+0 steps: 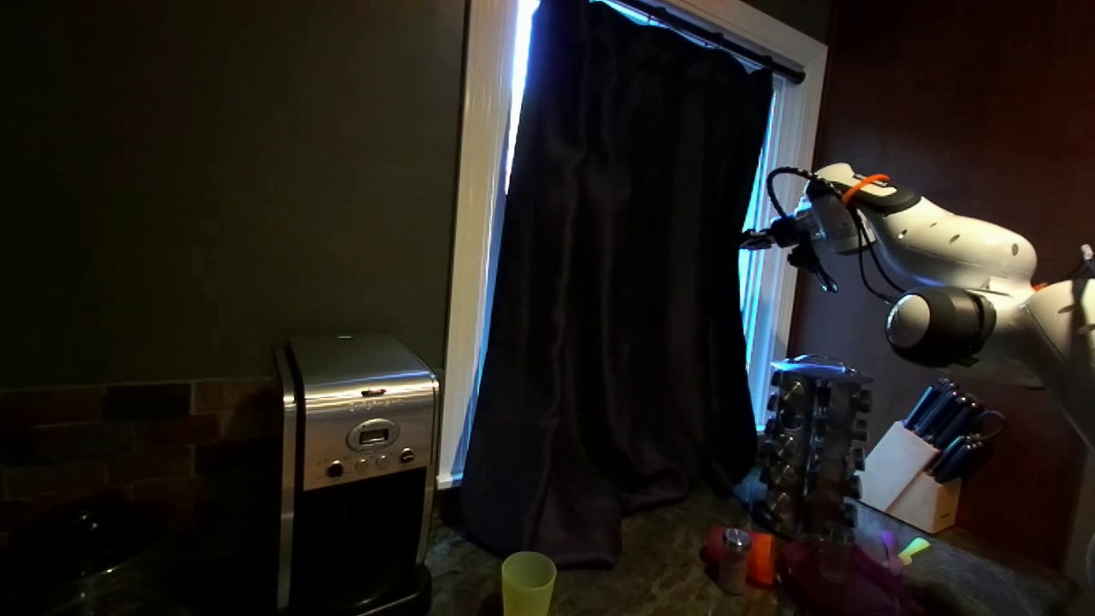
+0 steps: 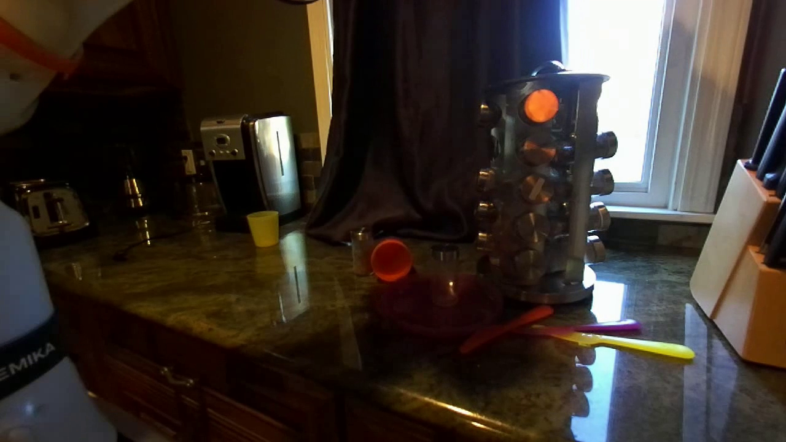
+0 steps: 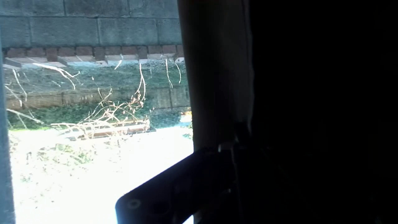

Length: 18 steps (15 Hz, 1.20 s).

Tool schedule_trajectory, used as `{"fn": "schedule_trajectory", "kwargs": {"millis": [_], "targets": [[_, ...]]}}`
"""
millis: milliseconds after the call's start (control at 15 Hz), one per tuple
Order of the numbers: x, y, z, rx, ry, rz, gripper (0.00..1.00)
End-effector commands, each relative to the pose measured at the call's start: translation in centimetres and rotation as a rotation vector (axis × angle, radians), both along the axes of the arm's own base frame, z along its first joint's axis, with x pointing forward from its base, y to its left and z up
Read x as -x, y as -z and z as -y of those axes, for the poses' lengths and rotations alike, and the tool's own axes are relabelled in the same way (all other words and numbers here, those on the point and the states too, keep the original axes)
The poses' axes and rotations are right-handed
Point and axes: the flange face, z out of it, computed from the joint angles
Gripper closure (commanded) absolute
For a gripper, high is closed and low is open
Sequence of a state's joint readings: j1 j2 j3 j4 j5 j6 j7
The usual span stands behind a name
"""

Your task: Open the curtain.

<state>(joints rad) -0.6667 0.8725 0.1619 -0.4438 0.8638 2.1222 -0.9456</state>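
Observation:
The curtain (image 1: 633,282) is a tall dark drape hanging from a rod over the window, its hem lying on the counter. Light shows along both side edges. In an exterior view its lower part (image 2: 399,123) hangs behind the spice rack. My gripper (image 1: 753,239) is at the curtain's edge nearest the arm, about mid-height, where that edge bends inward. In the wrist view the curtain (image 3: 214,77) covers the right half and the gripper (image 3: 244,137) looks shut, with a fold running into its fingertips. One finger is lost in the dark. The gripper is outside the frame in an exterior view.
A steel spice rack (image 1: 808,445) stands below the arm, beside a knife block (image 1: 911,479). A coffee maker (image 1: 364,462) stands on the curtain's far side. A yellow cup (image 1: 528,583), an orange cup (image 2: 392,260) and coloured knives (image 2: 638,347) are on the counter (image 2: 202,294).

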Motion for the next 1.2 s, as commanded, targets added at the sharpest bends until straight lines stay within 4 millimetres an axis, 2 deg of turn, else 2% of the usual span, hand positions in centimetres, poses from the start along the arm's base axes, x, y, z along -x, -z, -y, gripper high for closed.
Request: {"fn": "schedule_trajectory", "kwargs": {"millis": [0, 333, 600, 1067, 1133], "targets": [[-1.2, -0.6, -2.7, -0.024, -0.047, -0.021, 1.0], [-2.2, -1.0, -6.8, -0.036, -0.207, -0.064, 1.0], [-0.4, -2.0, -9.0, -0.023, -0.401, -0.156, 1.0], [3.5, -2.3, -12.5, -0.038, -0.744, -0.302, 1.0], [2.8, -3.1, -11.7, -0.042, -0.648, -0.262, 1.0]]}}
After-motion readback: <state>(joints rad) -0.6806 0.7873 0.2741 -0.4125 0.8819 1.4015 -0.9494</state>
